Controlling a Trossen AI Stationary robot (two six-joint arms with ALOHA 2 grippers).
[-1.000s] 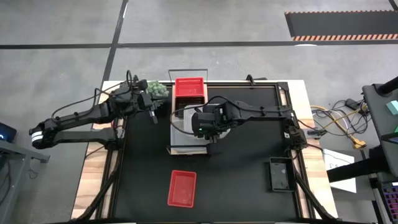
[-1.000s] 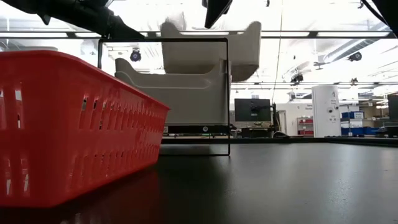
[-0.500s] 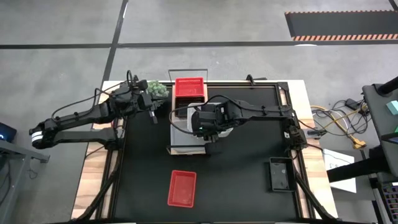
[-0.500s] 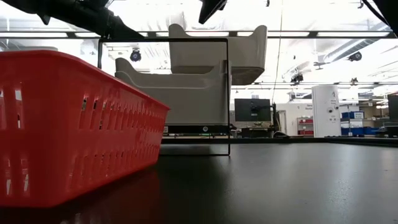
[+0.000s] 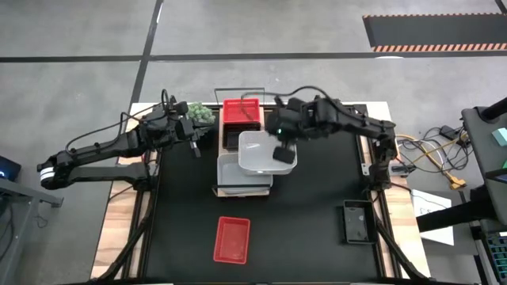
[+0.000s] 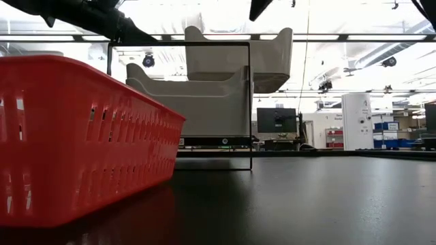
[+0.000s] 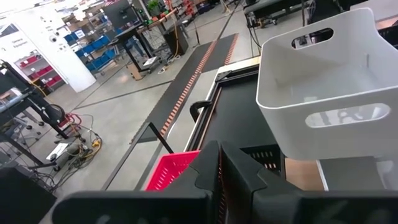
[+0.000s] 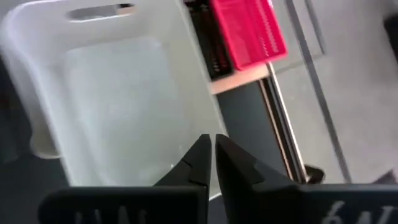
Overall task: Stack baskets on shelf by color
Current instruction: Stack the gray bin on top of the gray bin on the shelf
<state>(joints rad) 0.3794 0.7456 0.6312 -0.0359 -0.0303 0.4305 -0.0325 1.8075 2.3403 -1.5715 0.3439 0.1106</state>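
Note:
Two white baskets are stacked on the shelf (image 5: 238, 192). The upper one (image 5: 265, 150) rests on the lower one (image 5: 238, 176), set off toward the table's right. At the shelf's far end sits a red basket (image 5: 240, 112), with a black basket (image 8: 208, 43) next to it. My right gripper (image 8: 212, 155) hangs shut above the upper white basket's right rim, clear of it, and shows at the top of the low view (image 6: 259, 8). My left gripper (image 5: 195, 145) waits shut and holding nothing by the table's far left.
A second red basket (image 5: 231, 239) lies on the table near the front edge and fills the left of the low view (image 6: 75, 136). Another black basket (image 5: 356, 222) lies at the near right. A green ball-shaped plant (image 5: 201, 114) stands beside my left gripper.
My right gripper has let go of the upper white basket, risen, and drawn back toward the table's right and far side. The basket shifted a little to the right and settled onto the lower white basket, where it has stayed.

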